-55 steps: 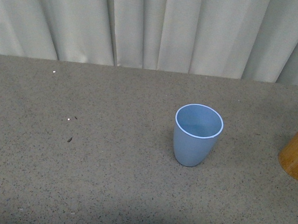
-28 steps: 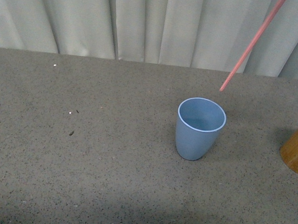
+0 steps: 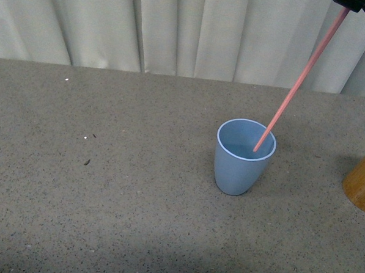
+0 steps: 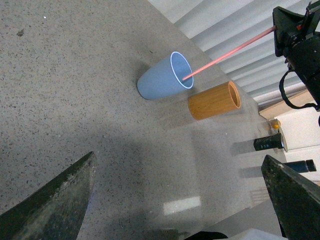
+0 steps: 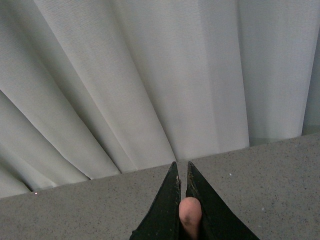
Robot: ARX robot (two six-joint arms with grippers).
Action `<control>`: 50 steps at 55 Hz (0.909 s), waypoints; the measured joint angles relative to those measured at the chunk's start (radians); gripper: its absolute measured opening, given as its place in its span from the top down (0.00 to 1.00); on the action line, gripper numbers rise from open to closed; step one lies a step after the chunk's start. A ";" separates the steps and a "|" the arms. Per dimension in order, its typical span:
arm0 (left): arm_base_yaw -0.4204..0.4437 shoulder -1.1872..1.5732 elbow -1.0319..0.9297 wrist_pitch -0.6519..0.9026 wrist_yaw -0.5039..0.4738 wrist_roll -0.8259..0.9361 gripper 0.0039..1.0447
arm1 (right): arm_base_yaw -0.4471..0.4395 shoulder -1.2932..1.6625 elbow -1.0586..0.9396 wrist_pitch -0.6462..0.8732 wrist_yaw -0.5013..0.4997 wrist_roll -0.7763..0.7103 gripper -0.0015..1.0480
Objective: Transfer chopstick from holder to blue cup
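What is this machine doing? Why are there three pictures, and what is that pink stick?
It is a robot with two arms, and each arm ends in a pincer called a gripper. One picture comes from a camera on the robot's body, looking ahead. The other two come from cameras on its wrists. On the grey table stand a blue cup and a wooden holder, side by side but apart. The pink stick is a chopstick. The right gripper pinches its top end, and its tip is dipping slanted into the cup. The left gripper is open and holds nothing; it hangs over the table, away from the cup. Behind the table is a white curtain.
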State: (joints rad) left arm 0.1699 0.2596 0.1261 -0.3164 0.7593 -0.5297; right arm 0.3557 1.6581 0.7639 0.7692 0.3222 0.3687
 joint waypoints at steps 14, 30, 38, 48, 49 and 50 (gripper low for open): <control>0.000 0.000 0.000 0.000 0.000 0.000 0.06 | 0.010 0.016 0.000 -0.009 0.006 -0.003 0.90; 0.000 0.000 0.000 0.000 0.000 0.000 0.06 | 0.008 -0.043 -0.025 -0.037 0.062 -0.023 0.44; 0.000 0.000 0.000 0.000 0.000 0.000 0.06 | -0.042 -0.195 -0.153 0.044 0.011 -0.117 0.35; 0.000 0.000 0.000 0.000 0.000 0.000 0.06 | -0.280 -0.701 -0.526 -0.118 -0.274 -0.323 0.68; 0.000 0.000 0.000 0.000 0.000 0.000 0.06 | -0.307 -0.768 -0.575 -0.175 -0.293 -0.331 0.71; 0.000 0.000 0.000 0.000 0.000 0.000 0.06 | -0.316 -0.804 -0.592 -0.200 -0.296 -0.333 0.73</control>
State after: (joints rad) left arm 0.1699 0.2596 0.1261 -0.3164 0.7593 -0.5297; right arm 0.0395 0.8543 0.1715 0.5697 0.0261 0.0353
